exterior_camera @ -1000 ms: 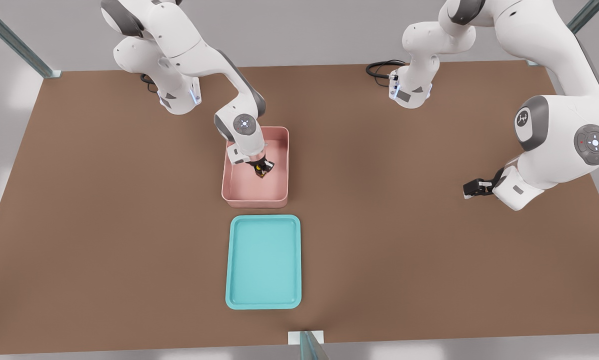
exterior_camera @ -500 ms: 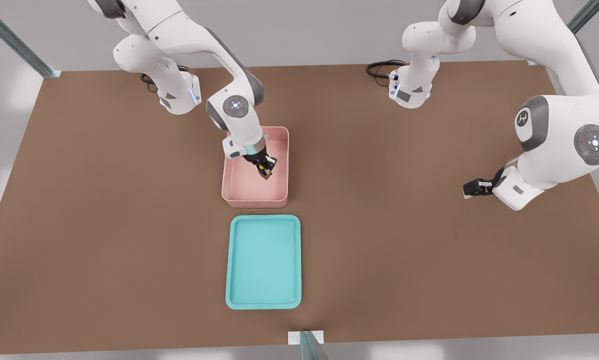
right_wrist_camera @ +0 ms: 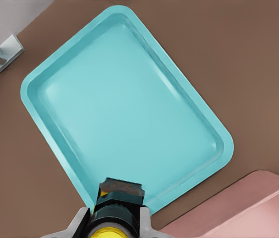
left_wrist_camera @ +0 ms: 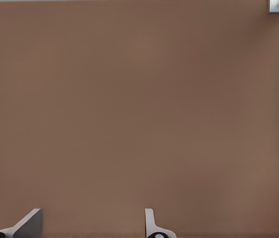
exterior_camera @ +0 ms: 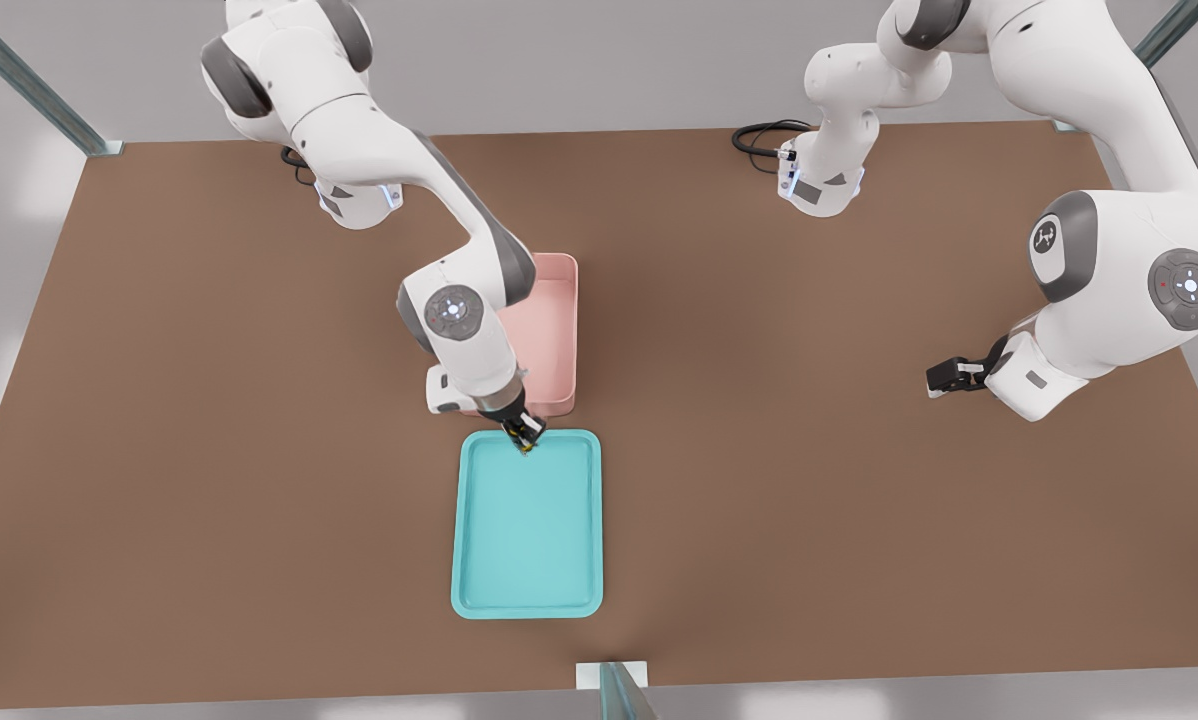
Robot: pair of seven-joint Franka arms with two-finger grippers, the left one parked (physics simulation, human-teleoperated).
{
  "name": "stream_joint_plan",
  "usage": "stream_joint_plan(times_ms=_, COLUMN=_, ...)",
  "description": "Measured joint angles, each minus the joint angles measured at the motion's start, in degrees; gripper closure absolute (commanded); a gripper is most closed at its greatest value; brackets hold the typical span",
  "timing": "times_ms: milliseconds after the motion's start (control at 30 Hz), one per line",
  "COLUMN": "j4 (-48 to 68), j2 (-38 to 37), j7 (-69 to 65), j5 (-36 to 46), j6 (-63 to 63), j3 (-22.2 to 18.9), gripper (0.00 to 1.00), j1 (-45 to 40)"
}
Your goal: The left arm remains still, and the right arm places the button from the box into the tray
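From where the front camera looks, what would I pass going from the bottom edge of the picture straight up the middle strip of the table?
Teal tray → gripper over the tray's far rim, shut on the yellow button → pink box.

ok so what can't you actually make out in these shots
- Box floor, front view: the right arm covers the half on the front view's left.
- Button, right wrist view: cut by the frame edge, flanked by the hand; only part of the yellow cap and dark base shows. In the front view it is a speck.
- Tray, left wrist view: only a sliver at the edge.
- Height of the button above the tray: cannot tell.
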Motion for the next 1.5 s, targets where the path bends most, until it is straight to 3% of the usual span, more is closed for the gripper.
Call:
stream_joint_plan(times_ms=567, j4=20.7, j2=22.9, j7=-1.4, j5=0.1, j6=-5.6, j3=0.1, gripper=0.58, j1=-3.0)
stream_joint_plan(times_ms=933, j4=22.6, j2=26.0, j7=-1.9, j5=0.0, j6=-4.2, j3=0.1, gripper=0.58, j1=-3.0)
stream_joint_plan(times_ms=967, j4=22.5, j2=26.0, j7=-1.9, j5=0.0, j6=-4.0, j3=0.1, gripper=0.47, j1=-3.0)
stream_joint_plan(times_ms=1000, j4=22.5, j2=26.1, j7=-1.9, j5=0.0, j6=-3.9, j3=0.1, gripper=0.07, j1=-3.0)
stream_joint_plan(times_ms=1033, j4=22.5, j2=26.1, j7=-2.0, j5=-0.1, j6=-3.9, j3=0.1, gripper=0.0, j1=-3.0)
stream_joint_plan(times_ms=1167, j4=22.5, j2=25.3, j7=-2.0, j5=-0.2, j6=-3.9, j3=-0.1, gripper=0.0, j1=-3.0)
stream_joint_plan(times_ms=1300, j4=22.4, j2=13.4, j7=-2.9, j5=-0.3, j6=-10.6, j3=-0.4, gripper=0.0, j1=-5.3)
stream_joint_plan(times_ms=1400, j4=22.2, j2=4.1, j7=-9.0, j5=0.2, j6=-20.8, j3=-1.6, gripper=0.0, j1=-16.7)
stream_joint_plan(times_ms=1500, j4=21.8, j2=-0.8, j7=-18.4, j5=1.2, j6=-30.7, j3=-6.6, gripper=0.0, j1=-26.9)
